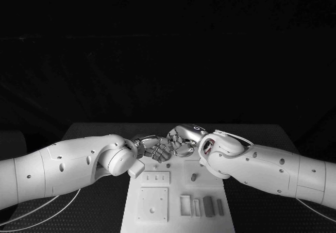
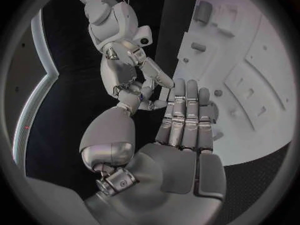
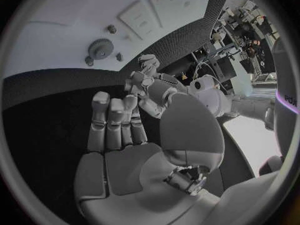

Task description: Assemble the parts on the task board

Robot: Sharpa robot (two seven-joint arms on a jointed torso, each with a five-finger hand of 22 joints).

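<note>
The white task board [image 1: 175,221] lies along the middle of the table. Several grey parts [image 1: 208,203] lie side by side on its near right section. My left hand [image 1: 154,148] and right hand [image 1: 183,138] meet above the board's far end, fingertips close together. In the left wrist view my left hand [image 2: 184,130] has straight fingers held side by side and an empty palm, and the right hand [image 2: 128,70] reaches to its index fingertip. In the right wrist view my right hand [image 3: 119,130] also shows straight fingers and a bare palm. I see no part between them.
A round gear [image 3: 100,49] and small pegs stand on the board [image 3: 56,20]. A slotted plate [image 1: 157,177] and a square plate [image 1: 153,204] sit on the board's left side. Dark table [image 1: 91,213] flanks the board, and both forearms cross its far half.
</note>
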